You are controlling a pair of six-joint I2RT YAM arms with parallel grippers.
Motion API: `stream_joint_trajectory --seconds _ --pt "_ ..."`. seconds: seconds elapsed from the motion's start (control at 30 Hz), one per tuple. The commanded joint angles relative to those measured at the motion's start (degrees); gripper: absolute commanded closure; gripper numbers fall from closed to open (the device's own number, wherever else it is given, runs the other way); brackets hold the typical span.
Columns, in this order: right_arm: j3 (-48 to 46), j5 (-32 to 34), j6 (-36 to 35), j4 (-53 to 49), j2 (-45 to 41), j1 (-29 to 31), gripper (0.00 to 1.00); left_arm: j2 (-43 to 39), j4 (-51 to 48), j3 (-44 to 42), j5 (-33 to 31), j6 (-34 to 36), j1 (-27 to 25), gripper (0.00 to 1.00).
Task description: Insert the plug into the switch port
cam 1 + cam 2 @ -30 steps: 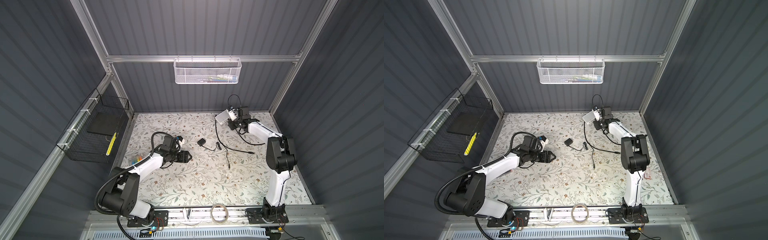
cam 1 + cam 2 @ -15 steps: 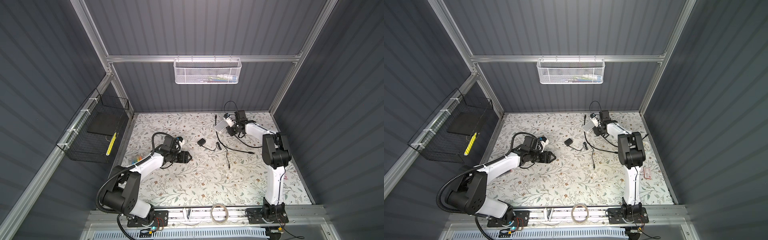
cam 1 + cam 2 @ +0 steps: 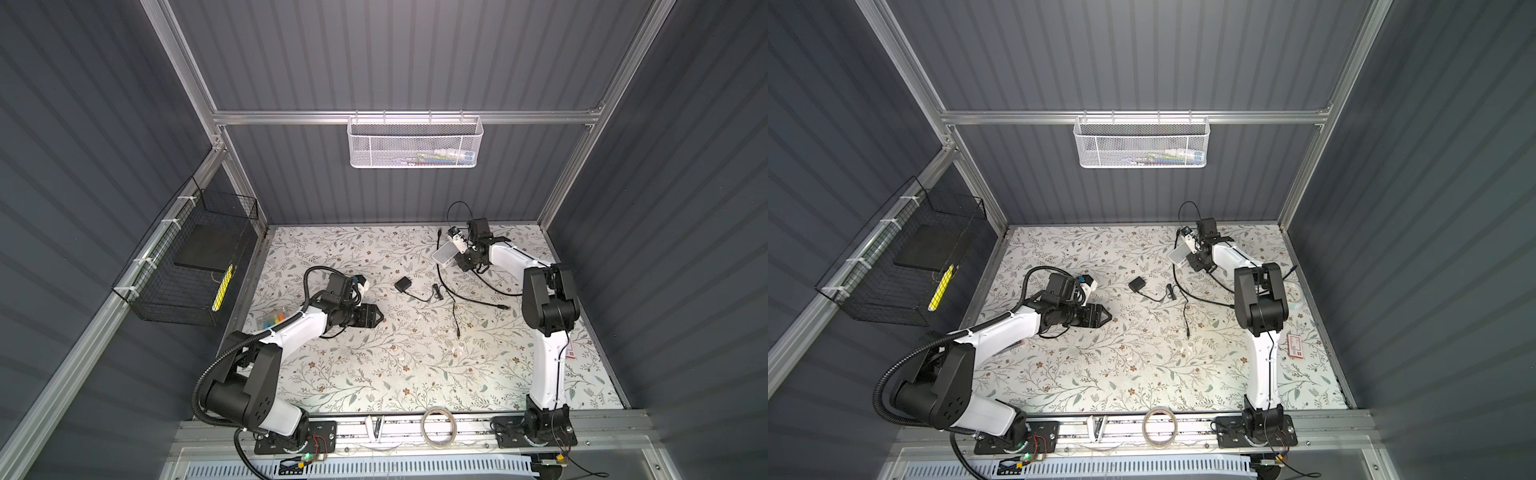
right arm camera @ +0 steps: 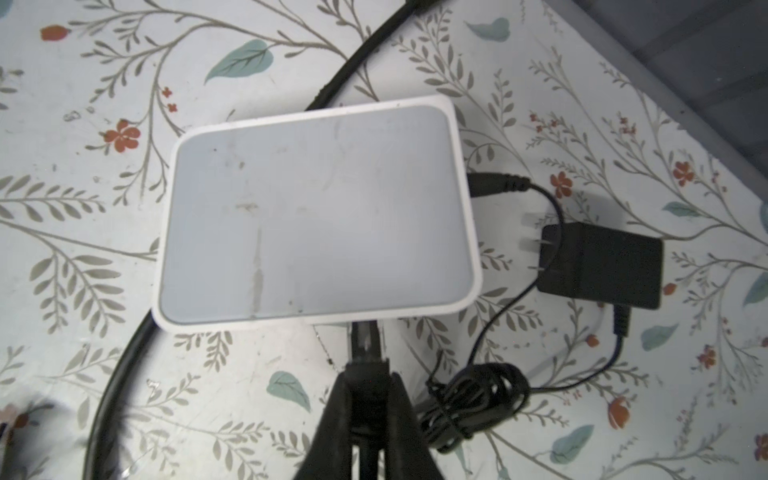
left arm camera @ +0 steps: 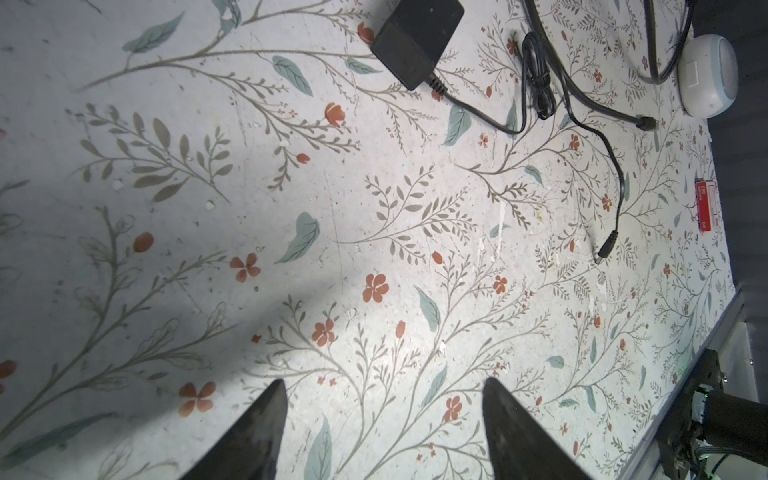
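Left of centre in a top view, the left hand (image 3: 377, 318) hangs over the floral worktop (image 3: 395, 374), fingers apart, empty. Farther back, upper right, the right hand (image 4: 368, 374) is clamped on the black plug (image 4: 365, 336), whose long axis points into an edge of the smooth, white, round-cornered switch (image 4: 316, 212).
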Motion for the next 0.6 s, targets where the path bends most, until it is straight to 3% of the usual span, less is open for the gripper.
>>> stream_joint_trajectory --seconds 0.0,0.57 --pt "1.51 -1.88 2.25 -0.22 -0.53 -0.92 0.95 -0.75 -0.07 -0.87 0.49 0.33 0.24 0.26" --pt "-1.29 -2.42 3.66 3.16 -3.47 -4.26 0.95 0.29 0.55 -1.13 0.98 0.32 0.19 0.26"
